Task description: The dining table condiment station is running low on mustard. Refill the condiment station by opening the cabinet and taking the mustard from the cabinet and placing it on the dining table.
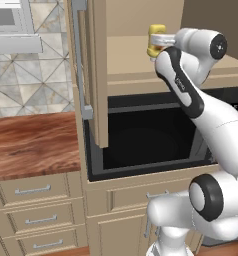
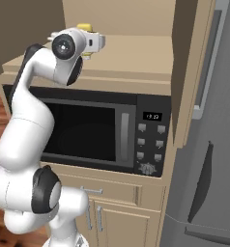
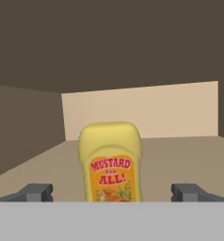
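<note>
Cabinet (image 1: 98,75) already open above the microwave (image 2: 93,135), mustard (image 3: 110,162) upright on the cabinet shelf and not yet gripped, hand (image 3: 112,193) spread wide with fingers either side of the bottle, grasp and carry to the dining table apparently left.

A glossy white arm (image 1: 211,120) of rounded segments with black joint bands and grey end caps
</note>
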